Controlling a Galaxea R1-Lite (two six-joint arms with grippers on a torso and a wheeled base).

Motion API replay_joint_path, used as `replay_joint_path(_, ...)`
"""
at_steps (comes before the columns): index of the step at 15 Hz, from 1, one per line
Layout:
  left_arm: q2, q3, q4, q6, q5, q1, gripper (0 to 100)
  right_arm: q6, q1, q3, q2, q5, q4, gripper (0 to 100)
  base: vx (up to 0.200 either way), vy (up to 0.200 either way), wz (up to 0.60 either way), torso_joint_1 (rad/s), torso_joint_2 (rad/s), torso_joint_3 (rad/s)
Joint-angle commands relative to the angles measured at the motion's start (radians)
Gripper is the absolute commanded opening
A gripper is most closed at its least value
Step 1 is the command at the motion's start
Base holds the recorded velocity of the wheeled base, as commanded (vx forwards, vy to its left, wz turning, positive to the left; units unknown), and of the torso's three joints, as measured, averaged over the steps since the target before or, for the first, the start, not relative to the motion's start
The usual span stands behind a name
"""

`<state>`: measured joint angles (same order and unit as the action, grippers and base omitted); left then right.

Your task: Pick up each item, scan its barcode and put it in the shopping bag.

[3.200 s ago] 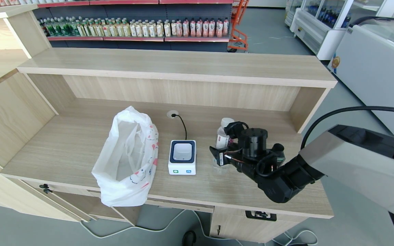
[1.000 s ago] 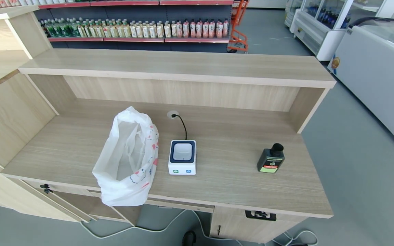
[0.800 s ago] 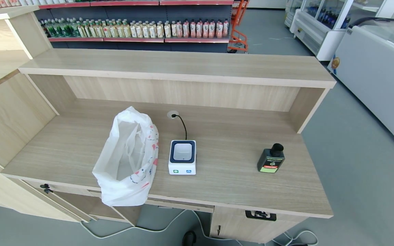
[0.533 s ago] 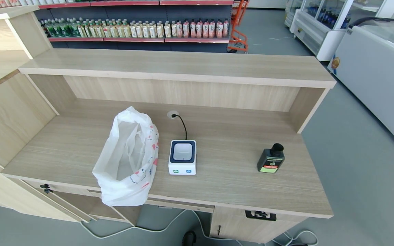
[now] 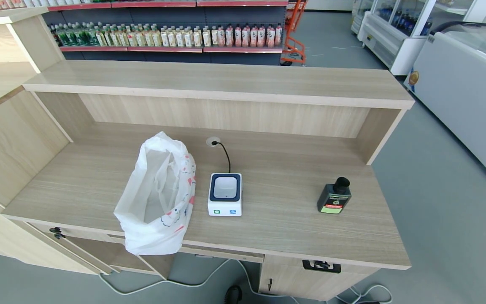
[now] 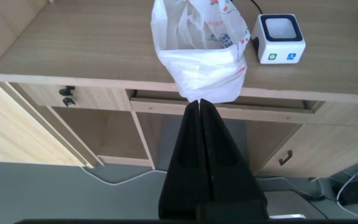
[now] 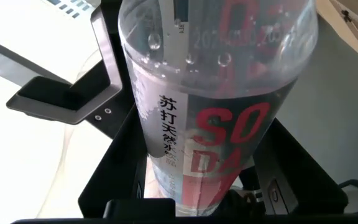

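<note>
Left gripper (image 6: pixel 201 107): fingers pressed together, empty, off the counter's (image 5: pixel 276 230) front edge.
Right gripper (image 7: pixel 207 180): clamped around clear soda bottle (image 7: pixel 216 74).
Dark bottle (image 5: pixel 334 197): upright on counter, well right of scanner (image 5: pixel 225 194).
Shopping bag (image 5: pixel 158 198): open, just left of scanner.

On the counter (image 5: pixel 285 228) I see the bag (image 5: pixel 158 198) at left, sagging over the front edge; the scanner (image 5: pixel 225 194) just right of it, its cable (image 5: pixel 226 155) running back to a hole (image 5: pixel 212 140); the small bottle (image 5: pixel 334 197) well apart at right; shelves (image 5: pixel 167 36) behind; a soda bottle (image 7: pixel 216 74) in my right gripper (image 7: pixel 197 155).
</note>
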<state>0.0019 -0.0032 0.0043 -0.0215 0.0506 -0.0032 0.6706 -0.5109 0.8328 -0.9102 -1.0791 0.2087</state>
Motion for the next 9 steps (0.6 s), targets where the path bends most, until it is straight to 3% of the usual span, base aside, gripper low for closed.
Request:
replay_joint_path(1,0.0,0.0,0.0,0.0,0.0,0.0,0,0.0,0.0,0.002,-0.003,0.001,0.0,0,0.0,0.0,0.0,0.0,0.0,0.0)
replay_joint_path(9,0.0,0.0,0.0,0.0,0.0,0.0,0,0.001,0.005,0.003,0.001,0.005,-0.002,0,0.0,0.0,0.0,0.0,0.0,0.0)
